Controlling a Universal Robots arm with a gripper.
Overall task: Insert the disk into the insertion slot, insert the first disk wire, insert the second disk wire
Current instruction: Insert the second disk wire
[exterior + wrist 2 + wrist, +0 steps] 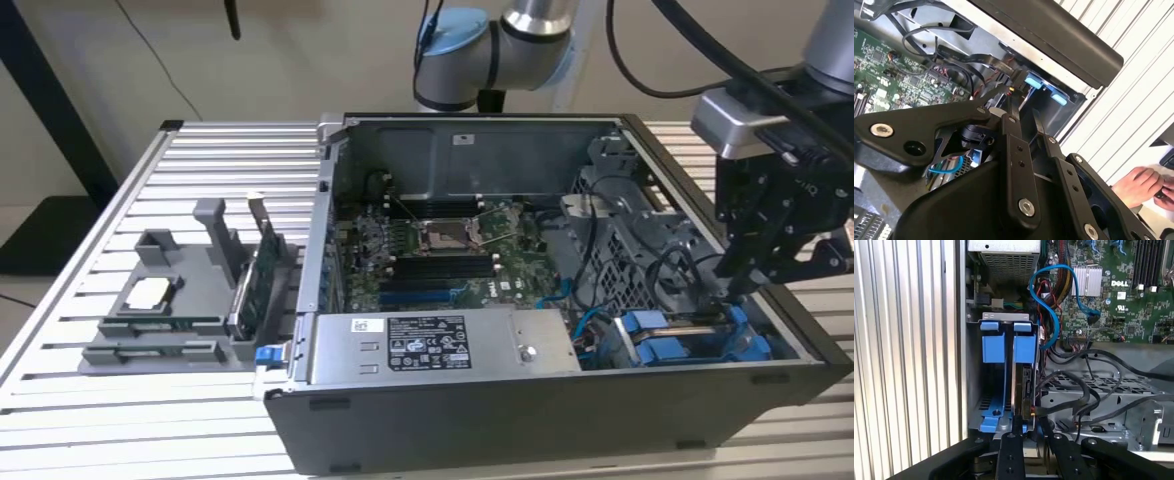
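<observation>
The disk (1027,382) stands on edge in its blue frame (1024,346) inside the insertion slot (973,370), the dark grey bay at the case's front corner. In the exterior view the blue frame (674,350) sits low in the bay at the case's right end. My gripper (738,288) hangs just above it. In both wrist views the fingers (1011,452) stand close together at the disk's end. A black wire connector (1018,82) with red and yellow leads sits at the tips of my gripper (1021,102). Black wires (1089,390) trail from there across the metal cage.
A grey power supply box (441,345) lies along the case's near side beside the bay. The green board (441,250) fills the case floor, with a blue cable (1051,290) looping over it. A grey parts holder (160,300) stands at the exterior view's left. A person's hand (1139,185) rests beyond the table.
</observation>
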